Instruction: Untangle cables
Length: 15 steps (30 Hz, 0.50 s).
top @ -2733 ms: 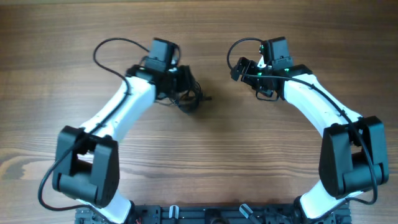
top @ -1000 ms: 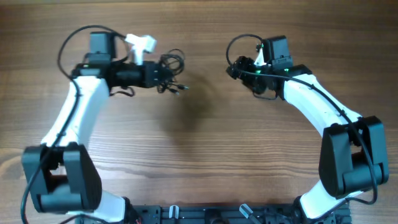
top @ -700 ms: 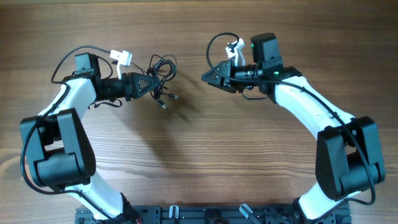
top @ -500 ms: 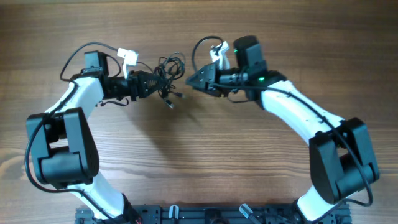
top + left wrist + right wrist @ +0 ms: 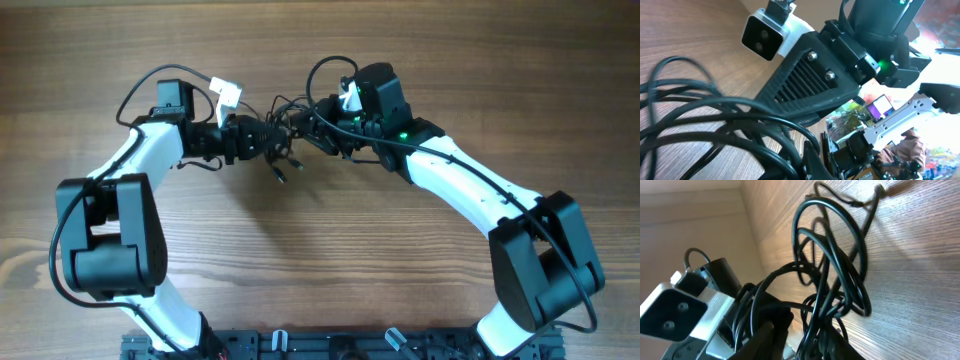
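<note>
- Judging from the overhead view, I'd put this job near its very start. The cables (image 5: 286,128) are one knotted bunch, loops crossing through each other, and no strand lies apart on its own.
- The bunch sits toward the far middle of the counter (image 5: 400,270), strung between my two arms. It looks lifted rather than lying flat, though I cannot tell whether its lowest loops touch the wood.
- Two plug tips dangle free on the near side of the bunch.
- My left end effector (image 5: 264,140) is clamped tight on the left side of the bunch. Strands fan out from its fingers across the left wrist view.
- My right end effector (image 5: 318,124) is pressed into the bunch's right side. In the right wrist view loops run down between its fingers. Its jaws stand a little apart, but I cannot tell whether it has bitten on a strand or merely sits among them.
- Done, as I read it: the bunch is in hand on the left and both arms are at it.
- Left to do: get a sure second hold, draw the loops apart, free each wire and lay them out separately.
- Containers: no tray, box or bin shows in any view, so nothing is held in one.
</note>
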### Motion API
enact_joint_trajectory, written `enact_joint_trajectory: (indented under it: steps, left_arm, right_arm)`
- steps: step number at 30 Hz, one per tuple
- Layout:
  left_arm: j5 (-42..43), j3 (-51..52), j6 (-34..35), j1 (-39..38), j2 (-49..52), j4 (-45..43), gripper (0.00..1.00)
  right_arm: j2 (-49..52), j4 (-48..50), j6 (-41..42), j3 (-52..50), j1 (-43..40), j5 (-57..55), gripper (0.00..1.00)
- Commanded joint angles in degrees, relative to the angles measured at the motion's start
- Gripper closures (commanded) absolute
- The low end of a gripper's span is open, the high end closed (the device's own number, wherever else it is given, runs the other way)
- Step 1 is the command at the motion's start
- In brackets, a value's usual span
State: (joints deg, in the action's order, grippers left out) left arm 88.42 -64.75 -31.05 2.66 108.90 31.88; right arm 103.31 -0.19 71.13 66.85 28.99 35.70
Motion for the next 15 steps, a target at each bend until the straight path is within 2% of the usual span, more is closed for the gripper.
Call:
enact_joint_trajectory:
  steps: [1,15]
  left_arm:
    - [1.9,-0.1,-1.5,-0.7,0.2,-0.2,0.92]
    - [1.9,-0.1,-1.5,-0.7,0.2,-0.4,0.93]
  right_arm:
    - [1.3,0.1,3.0,0.1,0.6,-1.7,0.72]
    - [1.5,-1.6,5.6,0.1,4.7,-11.6,0.73]
